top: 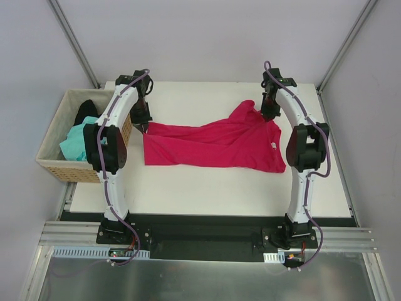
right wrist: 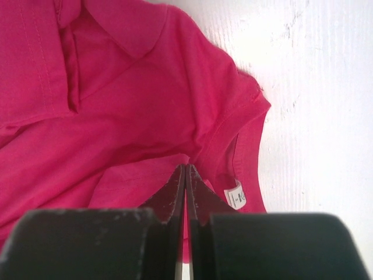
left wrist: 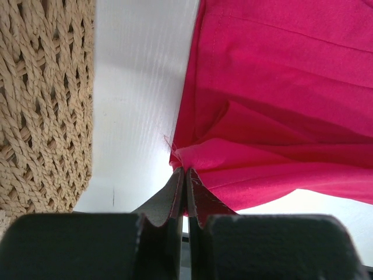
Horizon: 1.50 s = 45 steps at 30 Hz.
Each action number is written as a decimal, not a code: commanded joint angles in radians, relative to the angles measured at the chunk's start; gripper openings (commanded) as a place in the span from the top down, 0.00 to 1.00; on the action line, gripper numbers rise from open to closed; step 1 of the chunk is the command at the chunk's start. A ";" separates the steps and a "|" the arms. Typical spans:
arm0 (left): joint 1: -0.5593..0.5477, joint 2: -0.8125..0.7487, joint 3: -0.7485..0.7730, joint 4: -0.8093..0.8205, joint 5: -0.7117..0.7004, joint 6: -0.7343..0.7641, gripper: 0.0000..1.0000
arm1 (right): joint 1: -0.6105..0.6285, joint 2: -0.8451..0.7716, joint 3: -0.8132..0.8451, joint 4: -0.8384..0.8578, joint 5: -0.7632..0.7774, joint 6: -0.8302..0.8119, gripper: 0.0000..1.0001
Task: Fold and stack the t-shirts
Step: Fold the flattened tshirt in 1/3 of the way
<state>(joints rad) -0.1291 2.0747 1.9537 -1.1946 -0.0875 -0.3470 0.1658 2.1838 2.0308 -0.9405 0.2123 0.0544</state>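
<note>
- A crimson t-shirt (top: 213,145) lies spread across the middle of a white table (top: 207,188), stretched between two robot arms.
- The left gripper (left wrist: 185,175) is at the shirt's left end. Its jaws are pressed together, pinching a bunched corner of the red cloth just above the table.
- The right gripper (right wrist: 185,172) is at the far right end, near the neck opening. Its jaws are closed on a fold of the cloth, which rises slightly toward it.
- A small white label (right wrist: 235,196) shows inside the collar, just right of the right gripper's fingers.
- A woven basket (top: 53,164) stands at the table's left edge, close beside the left arm.
- Inside the basket, a teal shirt (top: 76,143) lies crumpled toward the near side, with a black shirt (top: 86,111) behind it.
</note>
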 commanded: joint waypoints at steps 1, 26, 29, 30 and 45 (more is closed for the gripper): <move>0.013 0.010 0.008 -0.028 -0.012 0.020 1.00 | -0.017 0.047 0.092 -0.029 0.001 -0.027 0.99; 0.017 0.099 0.071 -0.028 0.011 0.026 0.01 | -0.026 0.099 0.101 -0.044 -0.040 -0.034 0.49; 0.017 0.097 0.076 -0.026 0.014 0.022 0.01 | -0.026 0.090 0.106 -0.046 -0.037 -0.033 0.48; 0.017 0.094 0.076 -0.026 0.014 0.020 0.01 | -0.028 0.084 0.108 -0.044 -0.028 -0.031 0.48; 0.006 -0.122 -0.058 0.112 0.075 0.049 0.01 | 0.020 -0.248 -0.202 0.086 0.047 0.030 0.72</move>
<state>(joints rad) -0.1230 2.0945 1.9327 -1.1160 -0.0528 -0.3172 0.1543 2.1056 1.9575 -0.9112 0.2287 0.0391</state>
